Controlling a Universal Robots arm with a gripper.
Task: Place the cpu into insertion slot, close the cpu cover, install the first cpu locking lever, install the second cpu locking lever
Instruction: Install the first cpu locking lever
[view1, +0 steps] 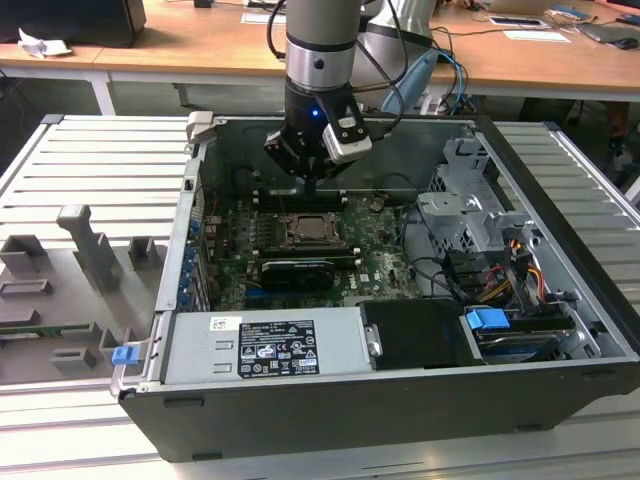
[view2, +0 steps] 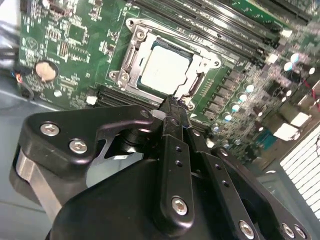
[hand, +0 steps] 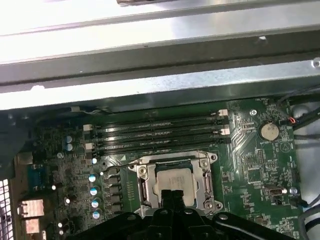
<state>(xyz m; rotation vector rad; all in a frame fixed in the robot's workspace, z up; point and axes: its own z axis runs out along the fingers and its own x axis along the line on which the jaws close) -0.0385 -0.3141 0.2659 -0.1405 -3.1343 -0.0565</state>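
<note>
We see the claw (view1: 310, 188) hanging inside the open computer case (view1: 330, 425), just above the centre of the exterior view, over the green board (view1: 385, 265). Its two black fingers are pressed together with nothing between them. In both wrist views the tips (view2: 172, 102) (hand: 173, 194) hover at one edge of the socket; we cannot tell whether they touch it.

The chip (view1: 313, 231) (view2: 162, 67) (hand: 175, 181) lies flat in the socket at the centre of the exterior view. Its pale metal top shows through the open middle of the cover (view2: 132, 53) (hand: 144, 182), which lies down flat around it.

Long black memory slots (hand: 157, 132) run just beside the socket, and a coin battery (hand: 268, 131) (view2: 46, 70) sits on the board well apart from it. A grey power box (view1: 265, 345) fills the lower middle of the case, which stands on a slatted metal counter (view1: 90, 170).
</note>
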